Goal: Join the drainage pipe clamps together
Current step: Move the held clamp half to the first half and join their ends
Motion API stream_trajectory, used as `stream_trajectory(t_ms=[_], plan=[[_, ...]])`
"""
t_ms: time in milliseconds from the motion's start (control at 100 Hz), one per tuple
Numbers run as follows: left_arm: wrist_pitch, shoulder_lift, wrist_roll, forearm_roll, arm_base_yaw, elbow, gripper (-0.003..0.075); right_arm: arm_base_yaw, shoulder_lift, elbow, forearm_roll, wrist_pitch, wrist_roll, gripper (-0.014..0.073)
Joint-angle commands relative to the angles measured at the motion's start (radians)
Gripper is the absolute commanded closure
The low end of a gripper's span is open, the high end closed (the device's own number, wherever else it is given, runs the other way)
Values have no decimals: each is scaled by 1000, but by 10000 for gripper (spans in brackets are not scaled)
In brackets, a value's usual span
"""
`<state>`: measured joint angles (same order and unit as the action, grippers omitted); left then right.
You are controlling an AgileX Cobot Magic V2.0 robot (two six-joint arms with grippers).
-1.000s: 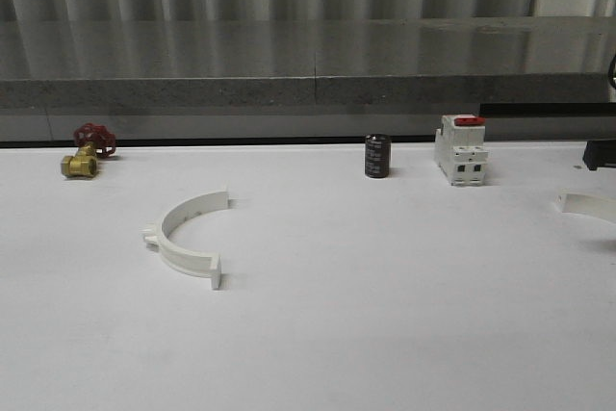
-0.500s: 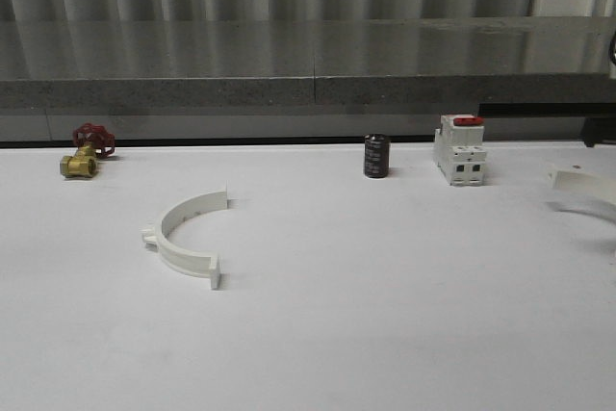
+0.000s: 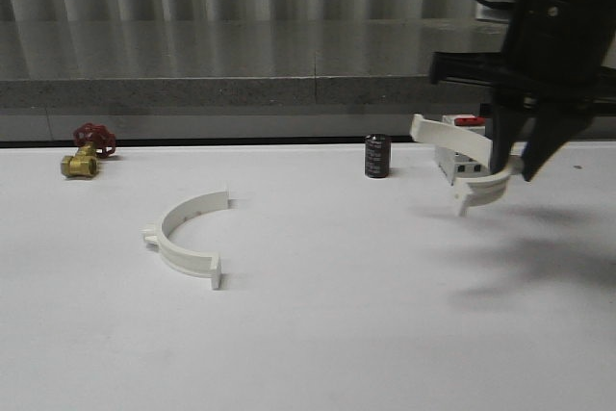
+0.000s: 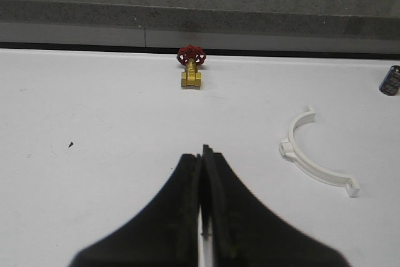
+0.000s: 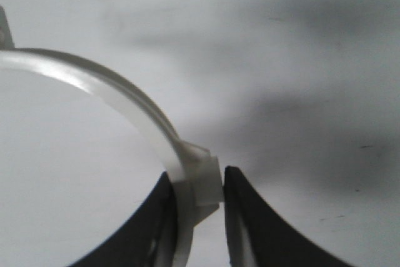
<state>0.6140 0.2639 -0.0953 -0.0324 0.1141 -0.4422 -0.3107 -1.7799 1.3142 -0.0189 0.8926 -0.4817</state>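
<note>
Up above the table [image 3: 308,353], the right gripper [image 3: 516,168] pinches one clamp half [image 3: 460,163] at its lug (partly hiding the breaker [image 3: 450,149]); the left gripper [image 4: 204,179] is closed, empty, the other clamp half [image 3: 188,235] lying flat nearby

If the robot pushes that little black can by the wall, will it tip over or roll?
The black can stands upright and is taller than wide, so a push near its top would probably tip it. Its round sides suggest it would then roll. It looks small, so likely light, though that is hard to tell.
</note>
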Motion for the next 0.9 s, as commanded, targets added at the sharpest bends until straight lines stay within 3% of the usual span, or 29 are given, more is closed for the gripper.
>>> stream_trajectory(t_ms=[0,440,890], plan=[[-77,10,-1,1,-3,-27,741,-38,16,67,-9,-9,-32,545],[-77,10,-1,1,-3,-27,741,-248,-236,366,106,79,-233,545],[-77,10,-1,1,-3,-27,741,-324,-378,509,106,92,-293,545]])
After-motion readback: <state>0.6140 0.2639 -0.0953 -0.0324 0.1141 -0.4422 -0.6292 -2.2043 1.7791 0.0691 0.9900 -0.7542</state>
